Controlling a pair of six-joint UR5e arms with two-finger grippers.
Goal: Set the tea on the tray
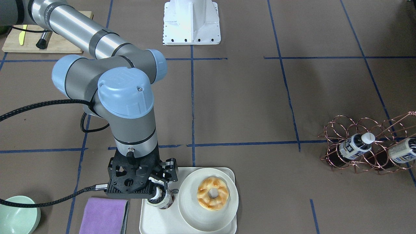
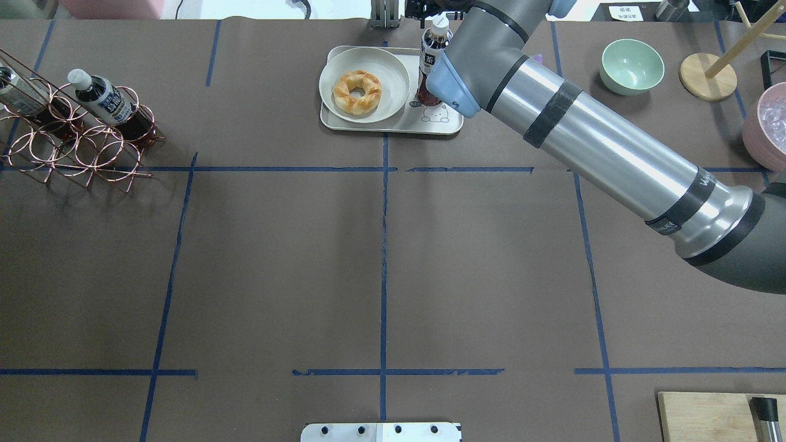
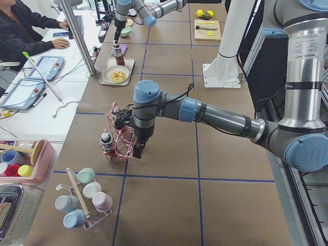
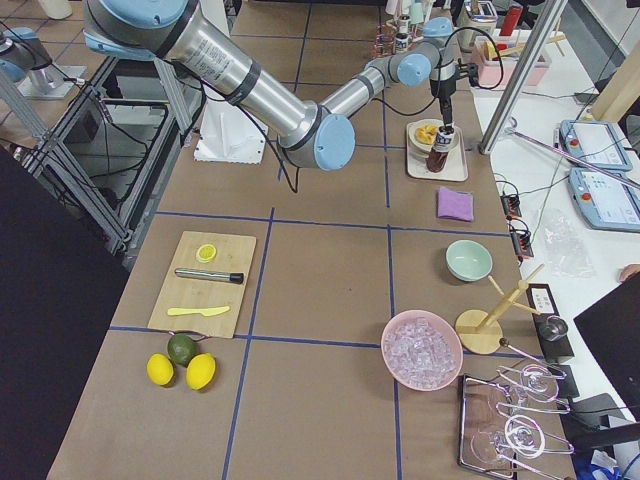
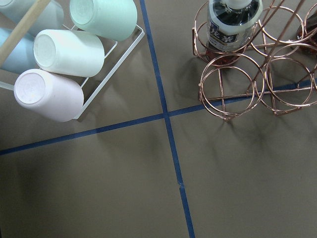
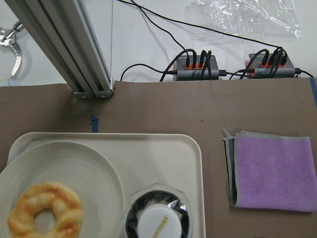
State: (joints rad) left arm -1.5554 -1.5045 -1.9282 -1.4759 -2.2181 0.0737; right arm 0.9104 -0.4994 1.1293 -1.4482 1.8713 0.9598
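The tea [image 1: 163, 201] is a small bottle of dark liquid with a white cap. It stands upright on the cream tray [image 1: 156, 222], beside the plate; it also shows in the overhead view [image 2: 431, 58] and from above in the right wrist view [image 6: 157, 223]. My right gripper [image 1: 162, 192] hangs straight over the bottle's top. Its jaws look spread, one at each side of the cap. My left gripper [image 3: 138, 149] shows only in the exterior left view, next to the copper rack [image 3: 119, 143]. It is open.
A round cream plate [image 1: 191, 217] with a doughnut [image 1: 213, 193] fills the tray's other half. A purple cloth [image 1: 104, 216] and a green bowl [image 1: 16, 219] lie beside the tray. The copper rack [image 1: 367, 146] holds two more bottles. A cup rack [image 5: 74, 54] stands near it.
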